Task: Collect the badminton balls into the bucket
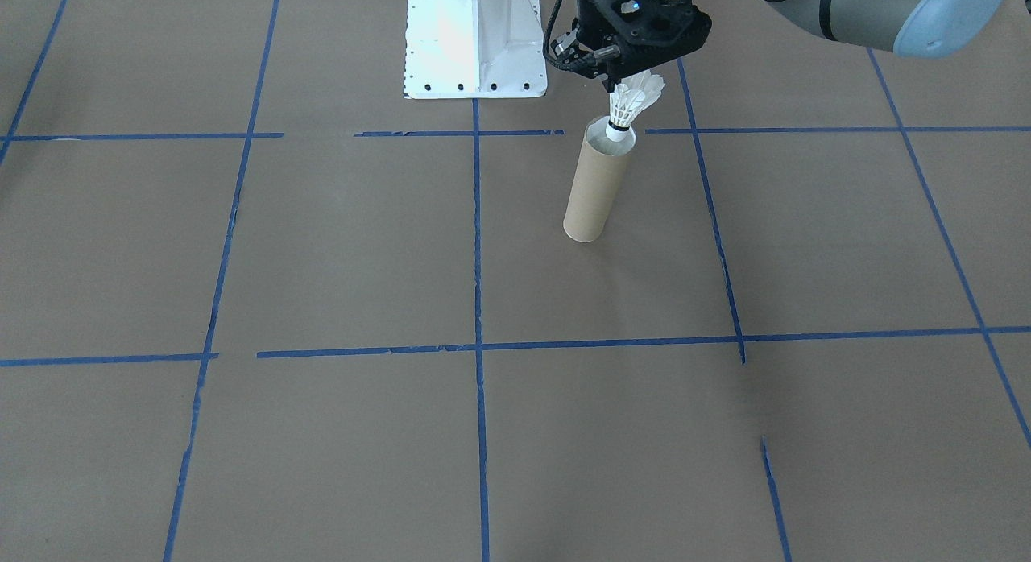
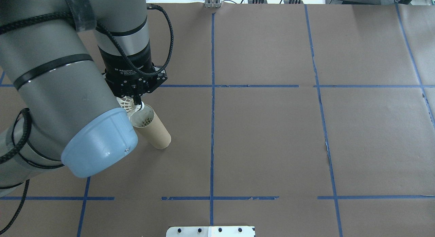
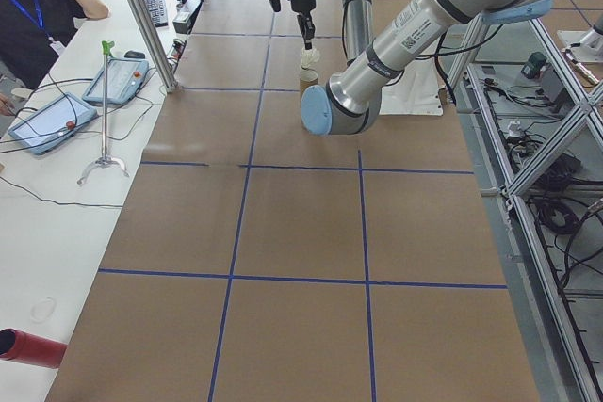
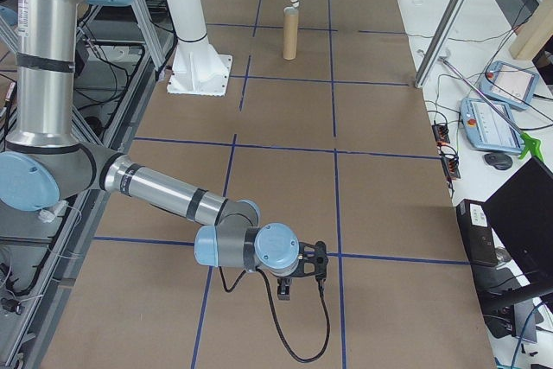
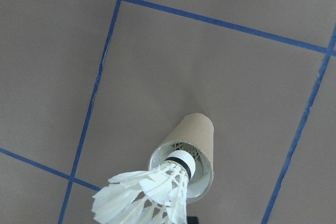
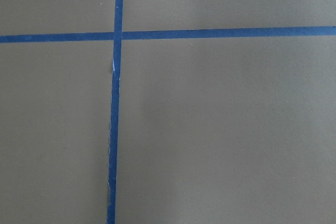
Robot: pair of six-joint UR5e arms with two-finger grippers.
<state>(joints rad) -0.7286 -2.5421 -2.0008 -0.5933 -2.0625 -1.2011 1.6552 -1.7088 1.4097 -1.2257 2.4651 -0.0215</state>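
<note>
pedestal base [image 1: 474, 43] behind bucket [image 1: 594, 183]; left hand [image 1: 622, 83] over its mouth

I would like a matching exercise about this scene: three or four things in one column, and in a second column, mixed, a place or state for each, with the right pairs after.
Things:
1. shuttlecock
2. cardboard tube
3. left gripper
4. right arm

Places or states:
A. stands upright on the table, mouth open upward
B. stretched low over the table, far from the tube
C. cork tip down at the mouth of the tube, feathers above the rim
D. shut on the feathers, directly above the tube

Pairs: 1-C, 2-A, 3-D, 4-B
</note>
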